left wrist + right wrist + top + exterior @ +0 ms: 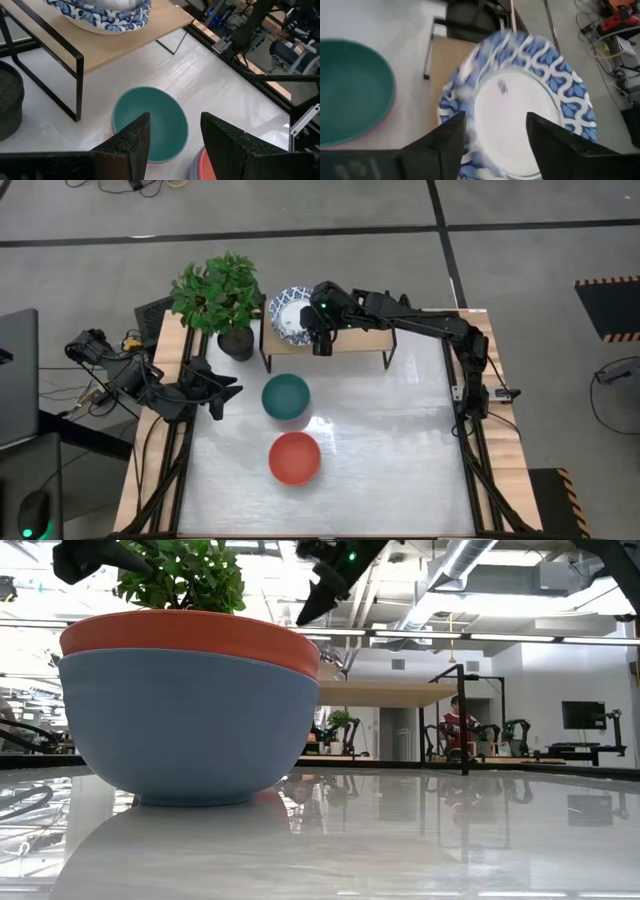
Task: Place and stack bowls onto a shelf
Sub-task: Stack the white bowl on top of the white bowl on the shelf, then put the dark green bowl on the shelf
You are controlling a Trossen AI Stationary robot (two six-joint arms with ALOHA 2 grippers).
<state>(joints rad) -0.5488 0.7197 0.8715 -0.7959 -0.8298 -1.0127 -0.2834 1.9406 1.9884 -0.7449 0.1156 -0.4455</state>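
Two white bowls with blue patterned rims (290, 315) (105, 15) (520, 95) sit nested on the left end of the light-wood shelf (350, 340) (125, 45). The teal-green and pink bowl (286, 397) (150, 120) stands on the white table in front of the shelf. The red and grey-blue bowl (295, 458) (190, 710) stands nearer the near edge. My right gripper (321, 345) (495, 120) is open, above the shelf at the right side of the nested bowls. My left gripper (228, 398) (172, 125) is open, just left of the teal bowl.
A leafy plant in a black pot (236, 342) (7, 100) stands at the shelf's left end, close to the nested bowls. The middle and right of the shelf board are bare. The white tabletop (400, 440) is open to the right of the two loose bowls.
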